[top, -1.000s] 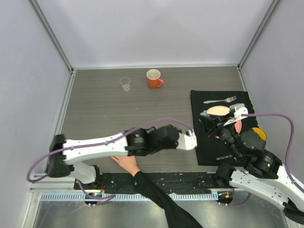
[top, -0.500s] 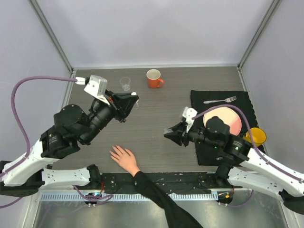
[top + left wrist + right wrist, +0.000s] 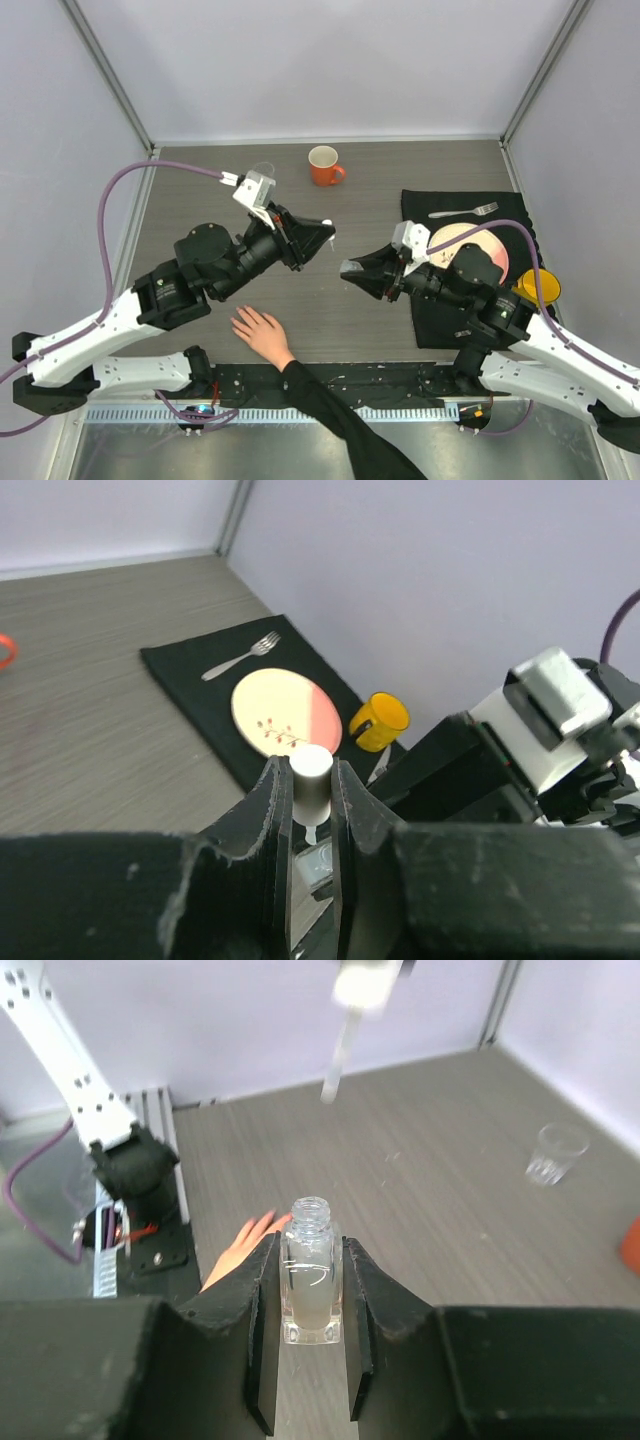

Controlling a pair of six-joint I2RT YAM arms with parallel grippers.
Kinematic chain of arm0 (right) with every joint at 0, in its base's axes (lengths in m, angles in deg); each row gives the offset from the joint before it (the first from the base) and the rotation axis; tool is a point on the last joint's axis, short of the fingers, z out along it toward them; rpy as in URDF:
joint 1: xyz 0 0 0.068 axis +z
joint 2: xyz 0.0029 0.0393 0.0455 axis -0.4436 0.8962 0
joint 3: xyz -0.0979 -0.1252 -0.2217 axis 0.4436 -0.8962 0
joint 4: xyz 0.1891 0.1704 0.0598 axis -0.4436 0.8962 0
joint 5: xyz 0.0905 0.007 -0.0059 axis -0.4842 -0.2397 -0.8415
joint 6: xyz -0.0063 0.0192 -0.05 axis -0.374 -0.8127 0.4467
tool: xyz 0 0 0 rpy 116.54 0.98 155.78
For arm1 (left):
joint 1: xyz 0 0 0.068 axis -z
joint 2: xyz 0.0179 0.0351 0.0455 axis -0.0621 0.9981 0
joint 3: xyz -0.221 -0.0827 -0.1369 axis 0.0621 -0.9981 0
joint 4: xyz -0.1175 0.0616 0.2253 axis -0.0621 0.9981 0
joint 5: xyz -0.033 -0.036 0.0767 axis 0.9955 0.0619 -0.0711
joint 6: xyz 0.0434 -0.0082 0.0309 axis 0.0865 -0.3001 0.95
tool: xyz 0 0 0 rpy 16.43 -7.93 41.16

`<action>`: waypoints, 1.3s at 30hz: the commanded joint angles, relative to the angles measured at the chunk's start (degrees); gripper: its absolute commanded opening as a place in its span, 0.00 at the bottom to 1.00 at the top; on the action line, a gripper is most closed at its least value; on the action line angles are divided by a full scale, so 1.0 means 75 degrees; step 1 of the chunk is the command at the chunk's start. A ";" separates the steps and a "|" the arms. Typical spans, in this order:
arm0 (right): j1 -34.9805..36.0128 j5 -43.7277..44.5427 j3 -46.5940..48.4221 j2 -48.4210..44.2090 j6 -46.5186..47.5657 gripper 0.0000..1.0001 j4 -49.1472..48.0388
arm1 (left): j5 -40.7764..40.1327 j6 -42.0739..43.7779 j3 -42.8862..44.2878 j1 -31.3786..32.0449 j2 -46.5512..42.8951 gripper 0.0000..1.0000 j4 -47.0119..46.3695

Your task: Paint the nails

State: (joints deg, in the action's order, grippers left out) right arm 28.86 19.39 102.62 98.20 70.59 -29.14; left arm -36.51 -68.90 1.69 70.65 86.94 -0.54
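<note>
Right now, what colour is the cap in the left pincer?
White cap, clamped in the left pincer; clearest in the left wrist view.

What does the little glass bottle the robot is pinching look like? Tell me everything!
The bottle is small and made of clear glass, with flat sides and a thick base. Its round neck is open, with no cap on. Something pale and cloudy sits in its lower part. It stands upright in the right wrist view, squeezed on two opposite sides by the black fingers of the right gripper, over the grey table. The white brush cap hangs above it, not touching.
</note>
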 commanded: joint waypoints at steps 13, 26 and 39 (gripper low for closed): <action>-0.0001 0.0841 -0.0095 -0.0286 0.0146 0.01 -0.1007 | 0.0674 0.0045 -0.1116 -0.0027 -0.0126 0.01 -0.3125; -0.0012 0.0747 -0.0166 -0.0532 -0.0042 0.01 -0.1300 | 0.0615 0.0092 -0.1256 -0.0016 -0.0032 0.00 -0.3183; -0.0001 0.0794 -0.0142 -0.0532 -0.0100 0.01 -0.1440 | 0.0686 0.0069 -0.1291 -0.0027 0.0108 0.00 -0.3207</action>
State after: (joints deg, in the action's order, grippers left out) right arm 28.84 24.71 101.18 94.87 70.41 -35.72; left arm -31.57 -68.97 -7.99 70.65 87.82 -21.15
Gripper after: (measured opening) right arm 0.300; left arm 0.180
